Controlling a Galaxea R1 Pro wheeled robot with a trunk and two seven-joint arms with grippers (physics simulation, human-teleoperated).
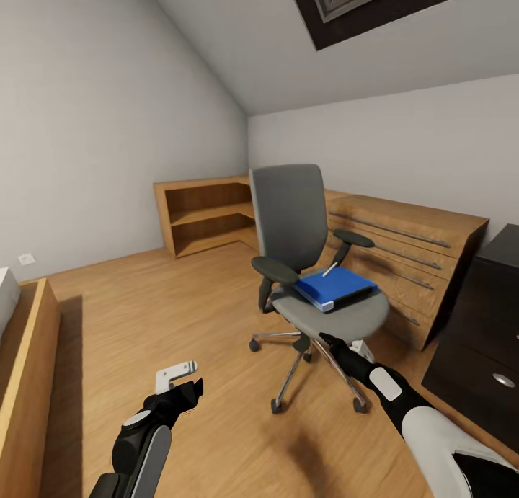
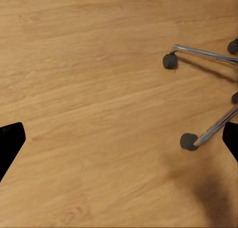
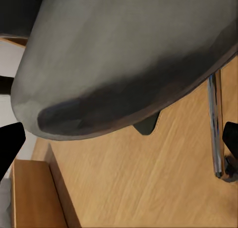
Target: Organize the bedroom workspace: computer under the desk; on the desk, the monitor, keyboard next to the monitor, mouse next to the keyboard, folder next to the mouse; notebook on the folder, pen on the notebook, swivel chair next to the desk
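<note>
The swivel chair (image 1: 306, 267) stood on the wood floor (image 1: 144, 325), its seat front turned toward the robot and slightly toward the right arm's side, its tall back upright. On the seat lay the folder (image 1: 335, 287), flat, with its long axis running diagonally across the seat from the front edge toward the right armrest; a thin pale pen-like thing (image 1: 331, 269) rested at its far edge.

The right gripper (image 1: 333, 345) sat just by the seat's front rim, close to the folder; whether it was spread or closed could not be told. In the right wrist view the seat top (image 3: 129, 64) loomed close.

The left gripper (image 1: 180, 384) hung over bare floor, well apart from the chair, its fingertips (image 2: 10, 143) set wide apart. The chrome base (image 2: 208, 54) lay ahead of it.
</note>
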